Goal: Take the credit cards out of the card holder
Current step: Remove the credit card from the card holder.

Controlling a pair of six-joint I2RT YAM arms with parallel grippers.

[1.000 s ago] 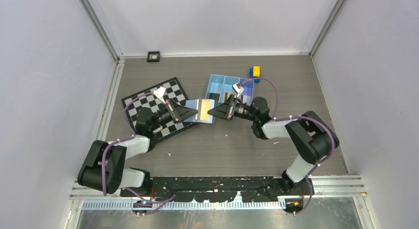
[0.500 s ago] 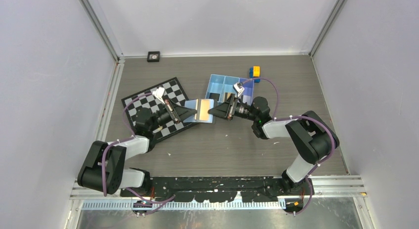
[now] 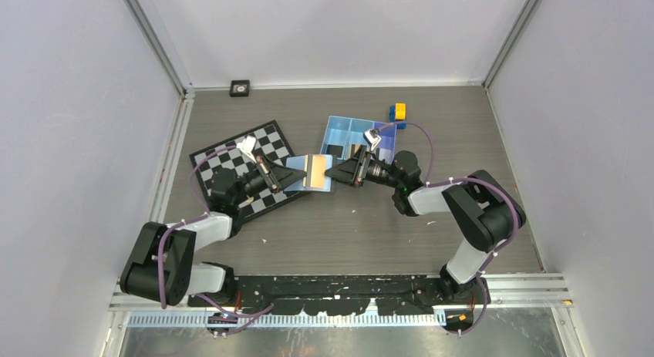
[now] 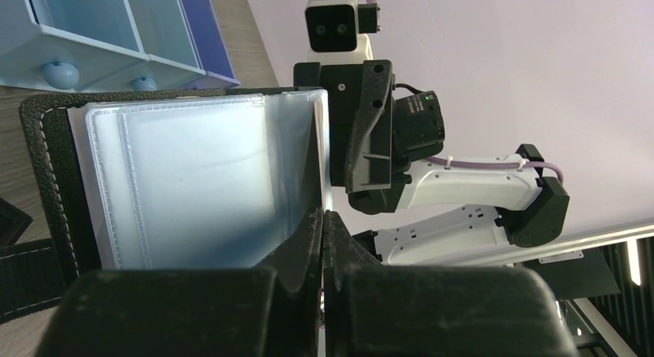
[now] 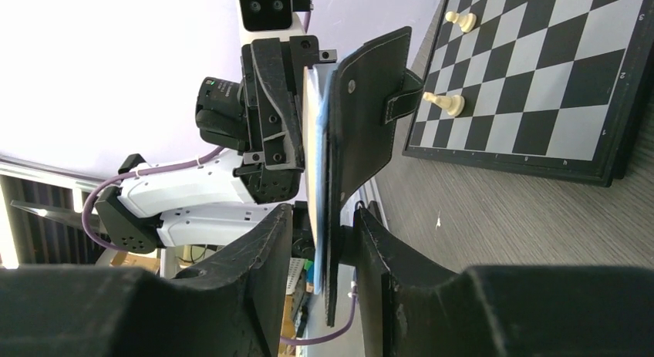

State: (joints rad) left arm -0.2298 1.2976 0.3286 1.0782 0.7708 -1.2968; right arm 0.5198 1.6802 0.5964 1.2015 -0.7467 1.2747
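The black card holder (image 3: 311,172) hangs open in the air between my two grippers, above the table's middle. A gold-orange credit card (image 3: 315,169) shows on its upper face. My left gripper (image 3: 291,175) is shut on the holder's left side. In the left wrist view, its fingertips (image 4: 324,214) pinch a thin leaf beside the pale bluish-silver inner pockets (image 4: 193,180). My right gripper (image 3: 330,172) is at the holder's right edge. In the right wrist view that edge (image 5: 362,102) stands between the open jaws (image 5: 324,209), with a gap on each side.
A chessboard (image 3: 231,160) lies under the left arm, with white pawns (image 5: 447,102) on it. The light-blue compartment tray (image 3: 333,119) sits behind the right gripper. Yellow-and-blue blocks (image 3: 398,111) stand past it. A small black square object (image 3: 240,87) lies at the back wall.
The right gripper's jaws have spread apart and let go of the holder's edge. The left gripper stays shut on the holder, and both arms have barely moved.
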